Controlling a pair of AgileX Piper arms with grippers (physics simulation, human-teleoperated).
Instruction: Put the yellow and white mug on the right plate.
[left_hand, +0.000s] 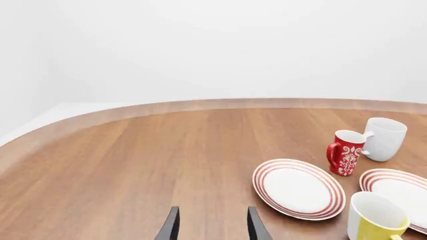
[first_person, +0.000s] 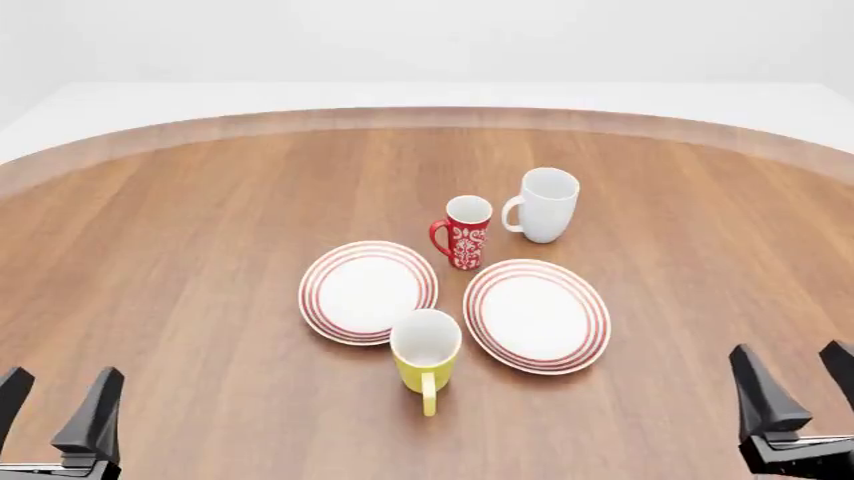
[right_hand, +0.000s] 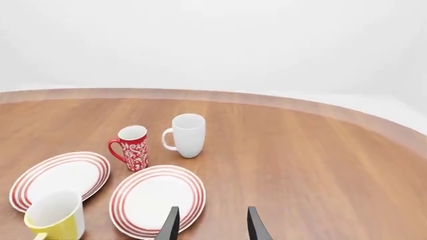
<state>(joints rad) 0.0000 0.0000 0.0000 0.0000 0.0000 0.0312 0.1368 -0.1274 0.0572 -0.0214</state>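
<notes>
The yellow and white mug (first_person: 427, 352) stands upright on the table just in front of the gap between the two plates, handle toward me. It also shows in the left wrist view (left_hand: 375, 218) and the right wrist view (right_hand: 57, 218). The right plate (first_person: 537, 315) is white with red rings and bare; it shows in the right wrist view (right_hand: 157, 199) and the left wrist view (left_hand: 398, 194). My left gripper (first_person: 54, 412) is open and empty at the near left. My right gripper (first_person: 797, 393) is open and empty at the near right. Both are far from the mug.
The look-alike left plate (first_person: 367, 291) lies beside the right one. A red patterned mug (first_person: 465, 232) and an all-white mug (first_person: 545, 205) stand just behind the plates. The round wooden table (first_person: 187, 230) has a raised rim along the far edge.
</notes>
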